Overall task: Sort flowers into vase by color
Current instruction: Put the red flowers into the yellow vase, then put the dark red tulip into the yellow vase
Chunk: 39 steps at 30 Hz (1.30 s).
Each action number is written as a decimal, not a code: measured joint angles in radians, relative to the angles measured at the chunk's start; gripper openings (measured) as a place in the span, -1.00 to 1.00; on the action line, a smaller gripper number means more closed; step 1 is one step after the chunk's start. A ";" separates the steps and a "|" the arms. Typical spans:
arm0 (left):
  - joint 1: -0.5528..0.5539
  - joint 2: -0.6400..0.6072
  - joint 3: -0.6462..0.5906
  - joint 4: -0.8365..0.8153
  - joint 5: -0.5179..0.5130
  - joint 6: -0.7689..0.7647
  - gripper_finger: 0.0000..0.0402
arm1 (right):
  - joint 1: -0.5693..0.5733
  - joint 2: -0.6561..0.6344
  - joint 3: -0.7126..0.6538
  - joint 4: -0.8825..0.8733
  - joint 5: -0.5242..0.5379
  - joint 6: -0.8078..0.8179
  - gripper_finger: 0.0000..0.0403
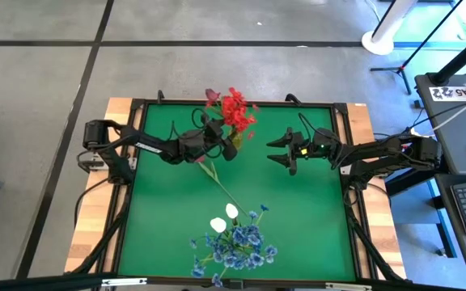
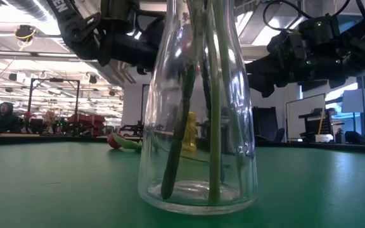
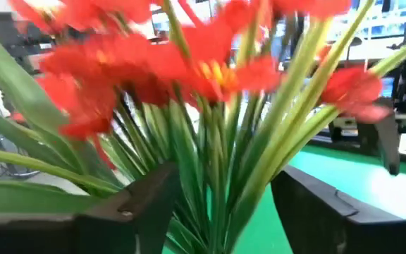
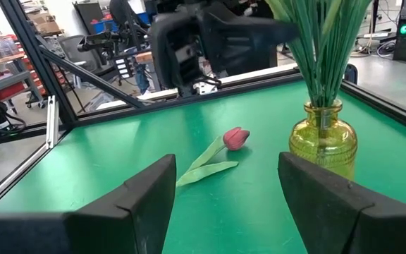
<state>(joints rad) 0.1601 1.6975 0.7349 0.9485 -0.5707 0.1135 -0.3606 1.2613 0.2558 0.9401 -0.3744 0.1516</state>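
Observation:
Red flowers stand in a yellow vase at the table's far middle, with a dark pink bud beside them. My left gripper is open, with the red bunch's green stems between its fingers. A pink tulip lies flat on the table, its stem running toward the near edge. Blue flowers and white buds stand in a clear glass vase at the near edge. My right gripper is open and hovers to the right of the yellow vase. My left gripper stands level with the red flowers' stems above the yellow vase's mouth, one finger on each side of the bunch. Leaves lie close against that finger. Whether the fingers touch the stems I cannot tell.
A black frame runs round the green table. Bare green surface lies to the left and right of the clear vase. The left arm shows behind the tulip in the right wrist view.

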 joint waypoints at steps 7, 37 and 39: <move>-0.036 -0.095 0.043 -0.244 -0.030 -0.045 0.20 | 0.000 0.000 0.000 -0.001 -0.018 0.007 0.23; -0.383 -0.395 0.090 -1.193 -0.182 -0.596 0.16 | 0.001 0.000 0.000 -0.113 -0.019 0.218 0.23; -0.431 -0.397 0.084 -1.222 -0.183 -0.688 0.16 | 0.013 0.000 0.000 -0.116 -0.019 0.258 0.23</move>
<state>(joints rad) -0.2707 1.3010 0.8191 -0.2731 -0.7534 -0.5744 -0.3473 1.2610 0.2562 0.8241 -0.3935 0.4097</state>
